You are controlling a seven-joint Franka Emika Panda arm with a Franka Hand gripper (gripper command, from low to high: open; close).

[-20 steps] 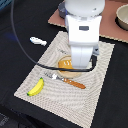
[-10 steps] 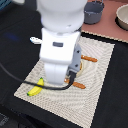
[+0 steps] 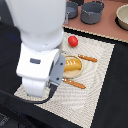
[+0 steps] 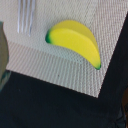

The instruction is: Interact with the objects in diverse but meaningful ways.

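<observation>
Wrist view shows the banana (image 4: 75,42) lying at the placemat's (image 4: 45,62) corner, near its edge; a careless descent could nudge it onto the dark desk (image 4: 50,105). The fingers are spread wide open. Since half a second ago, the arm (image 3: 42,47) has swung across, now hiding the banana from the exterior view; bread loaf (image 3: 73,65) sits mid-mat, tomato (image 3: 73,41) at its 12 o'clock.
</observation>
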